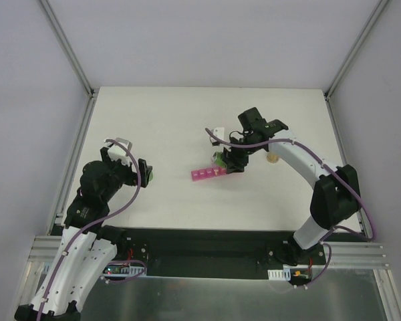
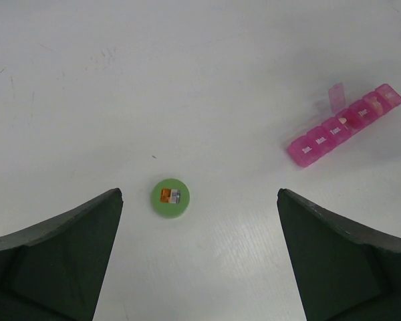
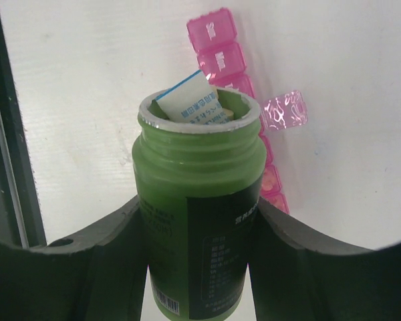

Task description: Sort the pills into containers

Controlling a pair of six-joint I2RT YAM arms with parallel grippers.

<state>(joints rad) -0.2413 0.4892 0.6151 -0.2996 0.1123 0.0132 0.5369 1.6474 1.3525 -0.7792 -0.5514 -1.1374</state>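
**Left hand released, right hand grasping bottle**

Left hand hangs above a green cap on the tabletop. The containers lie at centre, one lid up. The uncapped bottle is over their right end

Left arm is sitting folded near its base, elbow bent, wrist pointing right, jaws standing wide apart and holding nothing. Right arm is reaching forward and leftward, jaws clamping a green bottle.

Nothing legible — marks on the green bottle, its paper slip and the containers are too blurred.
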